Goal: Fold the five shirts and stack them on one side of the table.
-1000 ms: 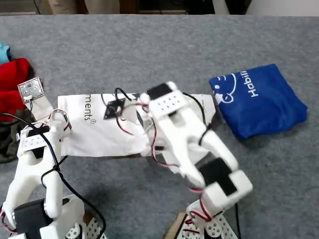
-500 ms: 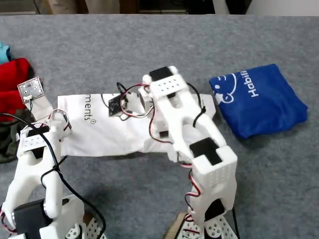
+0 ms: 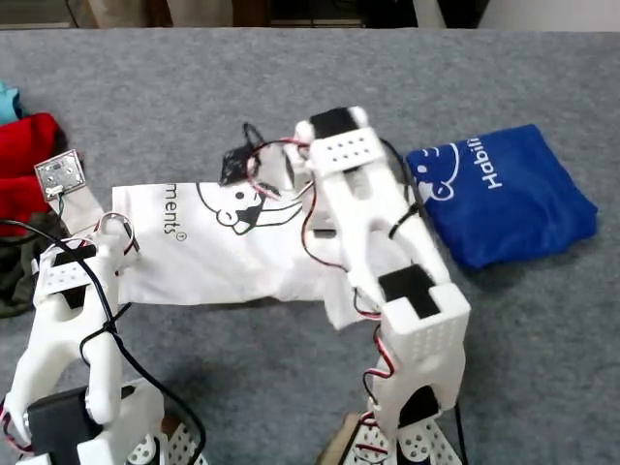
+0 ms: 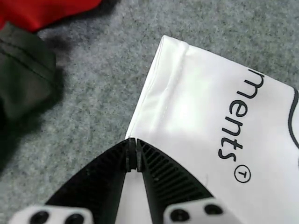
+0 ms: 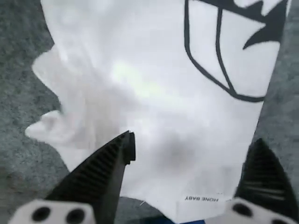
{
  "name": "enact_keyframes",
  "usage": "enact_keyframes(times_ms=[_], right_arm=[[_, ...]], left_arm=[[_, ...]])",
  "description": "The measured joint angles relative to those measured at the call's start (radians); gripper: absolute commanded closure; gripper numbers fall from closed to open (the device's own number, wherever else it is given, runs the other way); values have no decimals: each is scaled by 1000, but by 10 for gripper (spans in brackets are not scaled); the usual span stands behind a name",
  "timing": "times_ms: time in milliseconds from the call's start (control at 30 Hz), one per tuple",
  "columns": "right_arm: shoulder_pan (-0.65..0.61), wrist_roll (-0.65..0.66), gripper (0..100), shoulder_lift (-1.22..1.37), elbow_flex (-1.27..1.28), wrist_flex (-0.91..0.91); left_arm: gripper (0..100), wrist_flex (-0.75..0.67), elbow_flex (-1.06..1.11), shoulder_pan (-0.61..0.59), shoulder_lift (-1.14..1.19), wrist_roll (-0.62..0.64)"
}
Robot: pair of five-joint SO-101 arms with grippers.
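A white shirt with black print lies spread flat across the middle of the grey table. My left gripper sits at its left edge; in the left wrist view the gripper is shut on the hem of the white shirt. My right arm stretches over the shirt's right half. In the right wrist view my right gripper hangs open above the white shirt, with nothing between its fingers. A folded blue shirt lies at the right.
At the table's left edge a red shirt, a dark green one and a teal corner lie bunched together. The red shirt and the dark green one lie just beyond the white shirt's hem.
My right arm has swung away from the near side toward the far right, uncovering the black print on the white shirt. The left arm has not moved.
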Motion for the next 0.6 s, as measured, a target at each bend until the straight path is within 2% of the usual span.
enact_keyframes(times_ms=[33, 67, 133, 267, 467, 600], right_arm=[[6, -14, 974, -18, 0, 23], [9, -26, 998, -43, 0, 48], [9, -44, 974, -109, 0, 106], [-14, -110, 995, -288, 103, 132], [-203, -190, 995, -548, 483, 126], [-269, -236, 995, -632, 706, 41]], left_arm=[[981, 0, 0, 0, 0, 0], [981, 0, 0, 0, 0, 0], [981, 0, 0, 0, 0, 0], [981, 0, 0, 0, 0, 0], [981, 0, 0, 0, 0, 0], [981, 0, 0, 0, 0, 0]])
